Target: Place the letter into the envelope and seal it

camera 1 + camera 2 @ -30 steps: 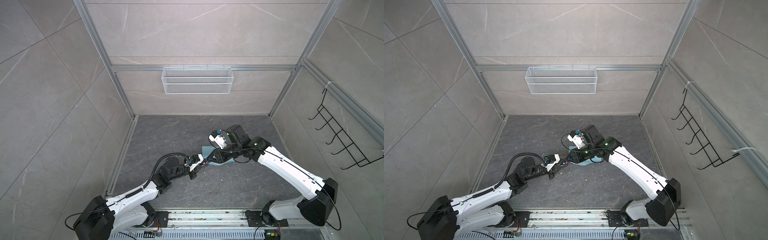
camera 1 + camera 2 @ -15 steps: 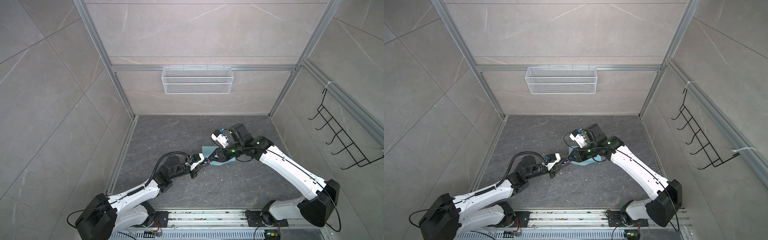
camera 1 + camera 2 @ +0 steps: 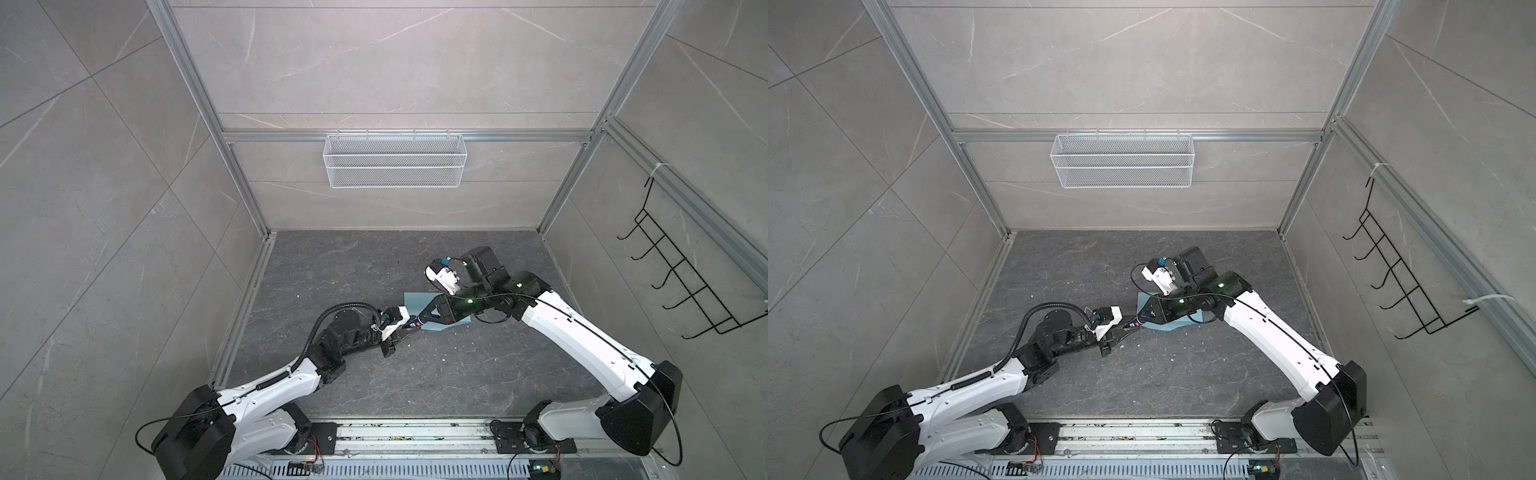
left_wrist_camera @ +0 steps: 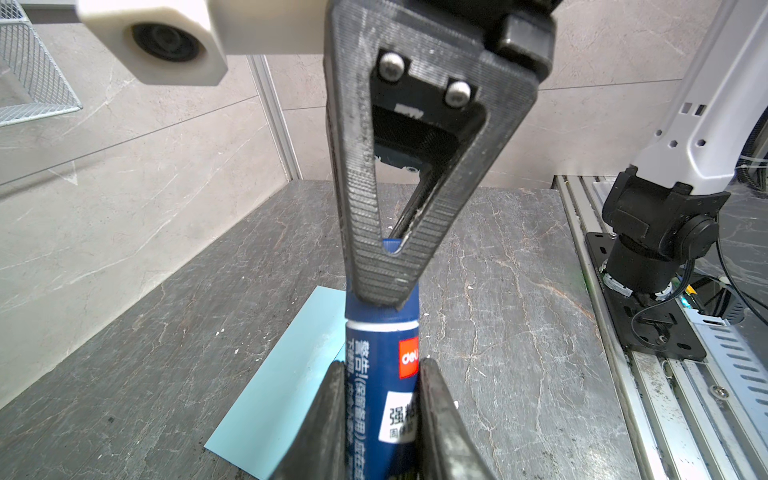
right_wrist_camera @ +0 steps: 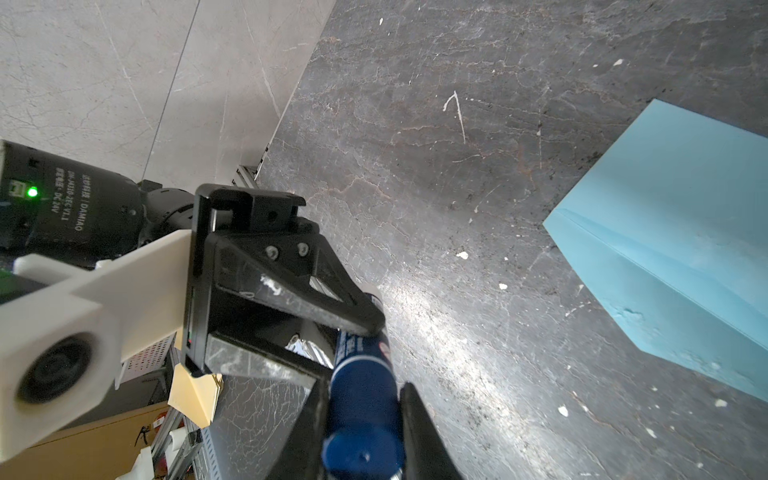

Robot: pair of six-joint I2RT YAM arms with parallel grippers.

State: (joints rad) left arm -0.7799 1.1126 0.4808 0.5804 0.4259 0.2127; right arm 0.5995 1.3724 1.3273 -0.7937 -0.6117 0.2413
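A dark blue glue stick (image 3: 411,325) (image 3: 1130,324) is held above the dark floor between my two grippers, which meet tip to tip. My left gripper (image 3: 404,329) (image 4: 382,374) is shut on its labelled body (image 4: 380,365). My right gripper (image 3: 419,323) (image 5: 365,399) is shut on its cap end (image 5: 363,415). The light blue envelope (image 3: 415,300) (image 3: 1163,327) (image 4: 282,374) (image 5: 673,232) lies flat on the floor, partly under the right gripper in both top views. The letter is out of view.
A white wire basket (image 3: 395,162) hangs on the back wall and a black hook rack (image 3: 685,286) on the right wall. Small white crumbs (image 3: 444,358) dot the floor. A metal rail (image 3: 415,432) carrying the arm bases runs along the front edge.
The right arm has shifted very slightly to the right. Both grippers stay shut on the glue stick in the same place.
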